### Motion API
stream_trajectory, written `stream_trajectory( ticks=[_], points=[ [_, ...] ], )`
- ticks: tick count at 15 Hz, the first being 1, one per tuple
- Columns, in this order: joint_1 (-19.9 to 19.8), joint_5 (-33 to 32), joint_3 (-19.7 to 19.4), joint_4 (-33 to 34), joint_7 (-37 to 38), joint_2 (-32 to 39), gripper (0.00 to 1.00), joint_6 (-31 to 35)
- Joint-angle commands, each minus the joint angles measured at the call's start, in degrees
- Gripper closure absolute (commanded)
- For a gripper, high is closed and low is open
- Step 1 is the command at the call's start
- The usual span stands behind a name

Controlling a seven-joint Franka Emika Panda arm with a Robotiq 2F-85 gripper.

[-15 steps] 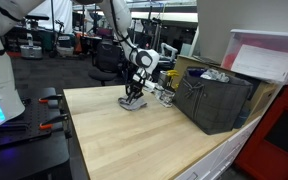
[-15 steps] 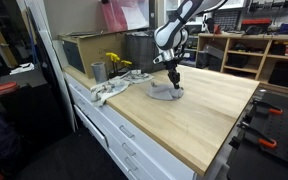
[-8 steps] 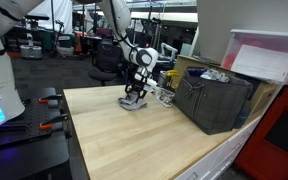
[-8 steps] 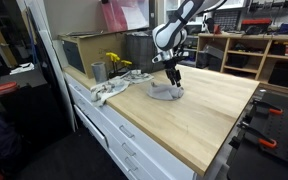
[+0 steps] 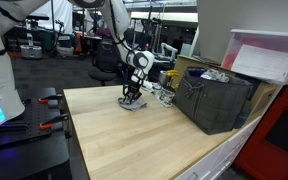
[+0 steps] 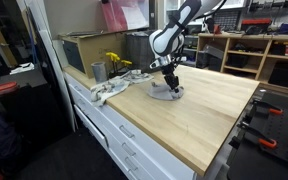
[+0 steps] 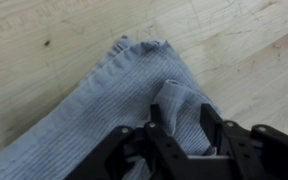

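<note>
In the wrist view my gripper (image 7: 184, 125) came in from the bottom edge. Its two fingers (image 7: 160, 116) were closing around a raised fold of the grey cloth (image 7: 104, 110). The fold stood up between them, right of centre. The rest of the cloth lay flat and ran off to the lower left, with a frayed corner pointing to the top of the frame. In both exterior views the gripper (image 5: 133, 95) (image 6: 169, 84) pointed down at the table (image 5: 134, 140), with the cloth (image 5: 134, 103) (image 6: 164, 94) in a small heap right under it. That put the cloth slightly below centre in one frame and near the middle in the other. At the right of an exterior view a dark bin (image 5: 216, 105) stood on the table, apart from the gripper, with pale crumpled stuff (image 5: 210, 75) showing over its rim; I could not tell what it was. At the left of an exterior view a metal cup (image 6: 98, 71) stood near a rag (image 6: 109, 90) draped on the table edge; whatever the cup held was hidden from me.
</note>
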Motion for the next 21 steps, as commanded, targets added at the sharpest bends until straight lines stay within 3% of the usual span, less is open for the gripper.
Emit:
stream_trajectory(
  ticks=[1, 3, 4, 8, 12, 17, 21],
  points=[
    [-0.7, -0.1, -0.4, -1.5, -1.4, -1.4, 0.85, 0.9],
    [-1.2, -0.2, -0.8, -2.3, -1.3, -2.4, 0.99, 1.0],
    [-1.3, -0.3, -1.0, -2.6, -1.3, -2.8, 1.00, 1.0],
    [-1.8, -0.2, -1.2, -3.4, -1.3, -5.1, 0.99, 1.2],
    [-1.5, 1.0, 1.5, -5.2, -3.5, -10.7, 0.99, 1.4],
    [0.9, 1.1, 5.7, -7.3, -7.3, -17.3, 0.99, 1.0],
    [3.0, 0.3, 6.9, -10.0, -10.8, -22.2, 0.99, 0.3]
  ],
)
